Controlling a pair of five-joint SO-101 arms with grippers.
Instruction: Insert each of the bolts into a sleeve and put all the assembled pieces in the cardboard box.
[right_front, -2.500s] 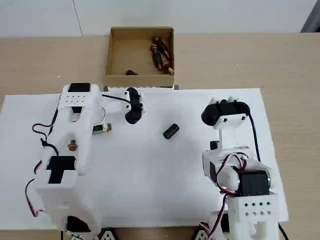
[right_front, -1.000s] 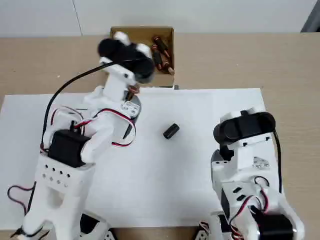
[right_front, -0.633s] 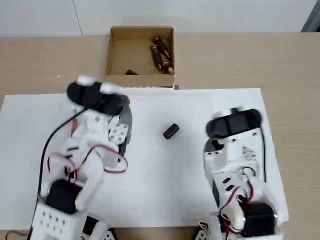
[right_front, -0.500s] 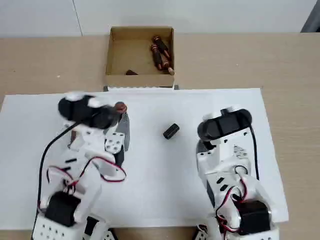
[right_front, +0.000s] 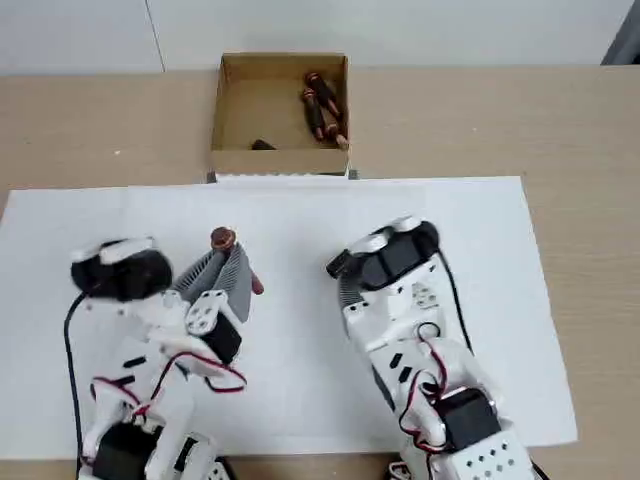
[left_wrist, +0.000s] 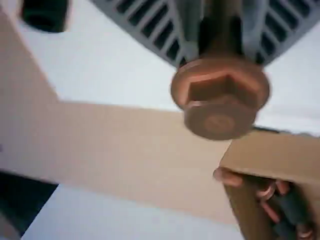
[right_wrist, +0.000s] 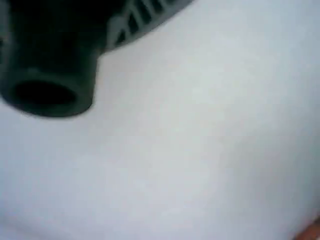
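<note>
Over the white sheet (right_front: 300, 215), the left claw (right_front: 228, 268) grips the bolt (left_wrist: 220, 97). The right claw (right_front: 342, 272) sits at the sleeve (right_wrist: 47, 75); I cannot tell whether it has closed on it. Line the tip up with the bore before pushing.

Bright, even light with soft, faint shadows.
</note>
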